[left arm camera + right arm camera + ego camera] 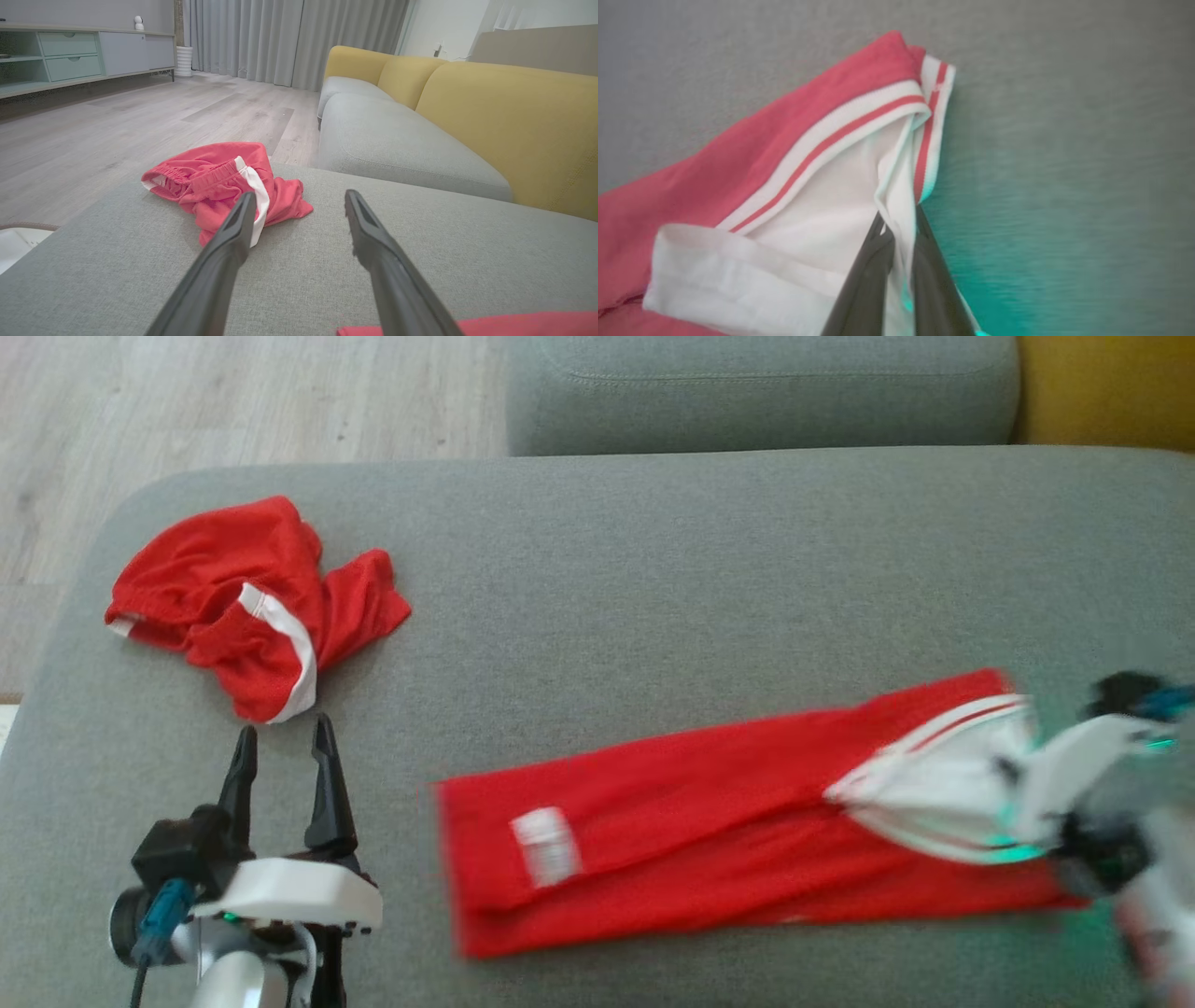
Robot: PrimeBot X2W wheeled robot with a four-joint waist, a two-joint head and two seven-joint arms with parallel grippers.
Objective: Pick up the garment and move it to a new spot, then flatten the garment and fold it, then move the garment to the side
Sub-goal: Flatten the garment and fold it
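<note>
Grey sofa cushion (653, 569) carries your work: the long red garment (709, 821) lies stretched out well apart from the crumpled red shorts (252, 597), to their right. Your right gripper (901, 219) is clamped on the garment's white striped trim. Your left gripper (285, 728) hovers spread and empty just beside the shorts. The garment's white label (546, 845) is too blurred to read

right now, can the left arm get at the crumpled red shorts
Probably yes: the left gripper, jaws open, points at the crumpled shorts just beyond its fingertips, with only bare grey cushion between.
</note>
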